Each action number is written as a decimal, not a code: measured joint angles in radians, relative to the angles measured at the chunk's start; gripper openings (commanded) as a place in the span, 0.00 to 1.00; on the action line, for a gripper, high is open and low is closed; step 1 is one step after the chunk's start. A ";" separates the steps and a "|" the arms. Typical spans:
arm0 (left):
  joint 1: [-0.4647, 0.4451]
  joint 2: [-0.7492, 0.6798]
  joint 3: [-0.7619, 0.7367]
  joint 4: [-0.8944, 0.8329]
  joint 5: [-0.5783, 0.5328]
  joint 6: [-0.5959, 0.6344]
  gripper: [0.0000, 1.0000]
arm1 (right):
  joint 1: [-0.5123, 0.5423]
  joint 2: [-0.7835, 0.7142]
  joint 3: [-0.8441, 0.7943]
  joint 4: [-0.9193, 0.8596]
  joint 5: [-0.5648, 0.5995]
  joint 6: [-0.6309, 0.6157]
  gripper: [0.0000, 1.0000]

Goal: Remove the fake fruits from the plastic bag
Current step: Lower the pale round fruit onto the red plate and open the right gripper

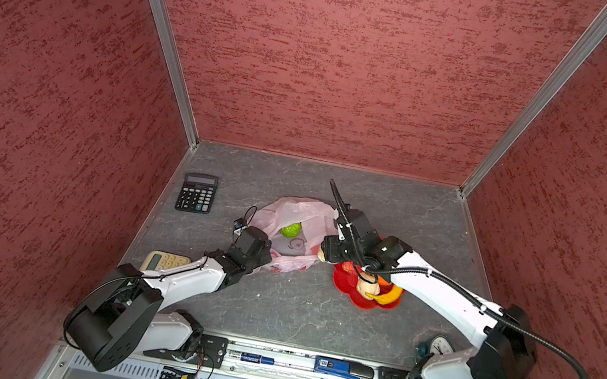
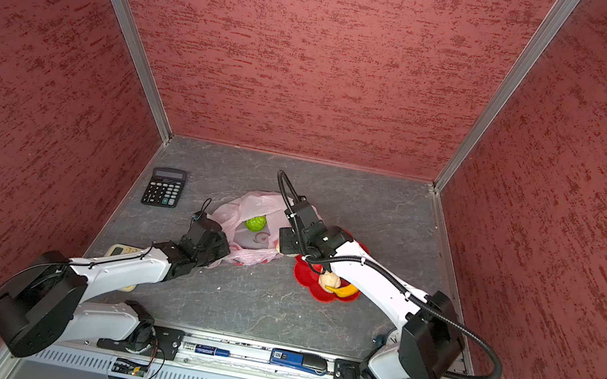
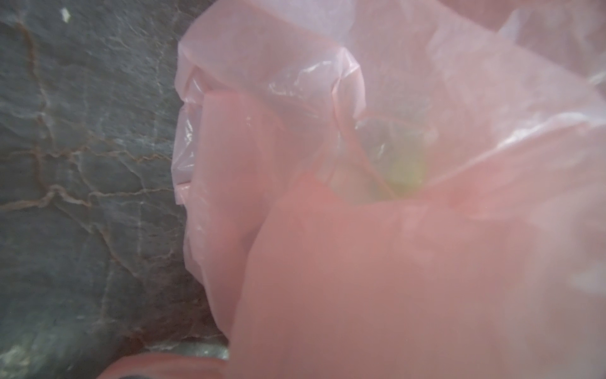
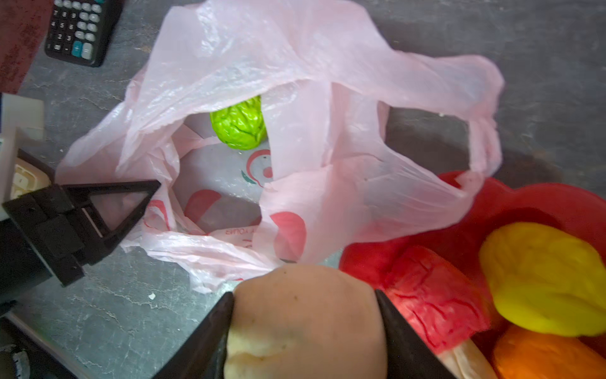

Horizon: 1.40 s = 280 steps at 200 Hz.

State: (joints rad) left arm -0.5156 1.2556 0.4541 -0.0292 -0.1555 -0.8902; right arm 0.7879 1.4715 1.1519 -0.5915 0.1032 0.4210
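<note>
1. Right, the right jaws stand about half apart, clamped on a cream fruit (image 4: 305,321) across its flanks. It hangs at the bag-side edge of the dish (image 4: 557,200), clear of the bag (image 4: 295,49).
2. The left jaws are fully closed, pinching the bag's rim on the side away from the dish, and that pinch props the mouth open.
3. Already in the dish are the red fruit (image 4: 433,295), yellow fruit (image 4: 544,279) and orange (image 4: 541,357). A top view adds the banana (image 1: 386,296) beside a second cream fruit (image 1: 366,284).
4. One left, by my reckoning: the green ball (image 4: 239,123) lies inside the bag, at the end far from the dish, partly under a fold of film.
5. On handling, these fruits look like light, soft, mostly matte foam. I'd expect them to give and twist in a glancing pinch, so take each squarely across its widest part.
6. The ball's bumps should give some bite. Come down through the open mouth and straddle its middle.
7. The bag is thin, limp and crinkly, and it will likely cling and drag along. The risk is nipping film together with the ball.
8. One loop handle lies on the dish's near rim, so a tug on the bag could nudge the dish.
</note>
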 measured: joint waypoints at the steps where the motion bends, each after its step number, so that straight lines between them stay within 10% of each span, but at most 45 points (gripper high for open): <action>1: 0.000 0.000 0.000 0.000 0.000 0.000 0.01 | 0.000 -0.002 -0.002 -0.001 0.000 0.000 0.26; 280: 0.000 0.000 0.000 -0.005 0.000 0.000 0.01 | -0.092 -0.109 -0.285 0.023 0.014 0.107 0.35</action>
State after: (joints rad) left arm -0.5156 1.2556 0.4541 -0.0338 -0.1555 -0.8902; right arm 0.6964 1.3624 0.8665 -0.5682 0.1169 0.5278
